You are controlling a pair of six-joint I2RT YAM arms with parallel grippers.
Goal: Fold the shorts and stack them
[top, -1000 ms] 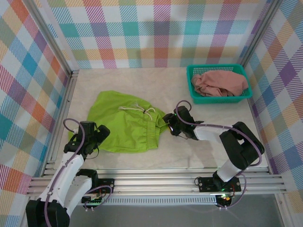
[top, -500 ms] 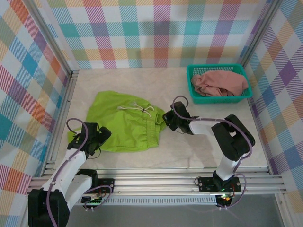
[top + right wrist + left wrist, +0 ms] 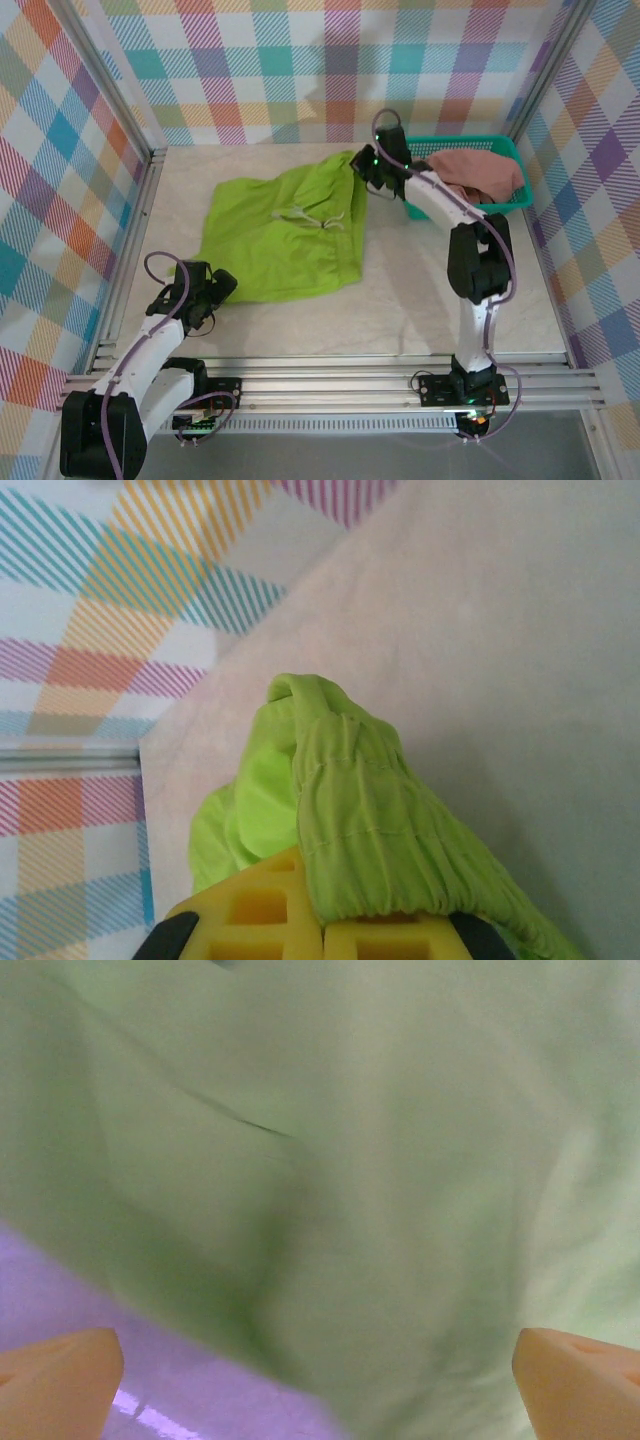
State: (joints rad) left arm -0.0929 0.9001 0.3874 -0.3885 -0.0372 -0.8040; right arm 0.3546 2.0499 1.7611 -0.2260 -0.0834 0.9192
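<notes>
The lime green shorts (image 3: pixel 280 235) lie spread on the table's left middle, drawstring up. My right gripper (image 3: pixel 362 165) is shut on their gathered waistband (image 3: pixel 360 810) and holds that far right corner off the table, close to the teal basket. In the right wrist view the yellow fingers (image 3: pixel 250 925) pinch the cloth. The salmon pink shorts (image 3: pixel 480 172) sit crumpled in the basket. My left gripper (image 3: pixel 218 290) hovers open at the green shorts' near left edge; its orange fingertips (image 3: pixel 60 1380) stand far apart over the green cloth (image 3: pixel 350 1160), nothing between them.
The teal basket (image 3: pixel 455 211) stands at the back right against the plaid wall. Aluminium rails (image 3: pixel 130 250) run along the left side and the front edge. Bare table (image 3: pixel 440 310) stretches in front of the basket, near right.
The right gripper shut on the green waistband and carried it up and back toward the basket, stretching the shorts out. The left gripper shifted only slightly and stayed open.
</notes>
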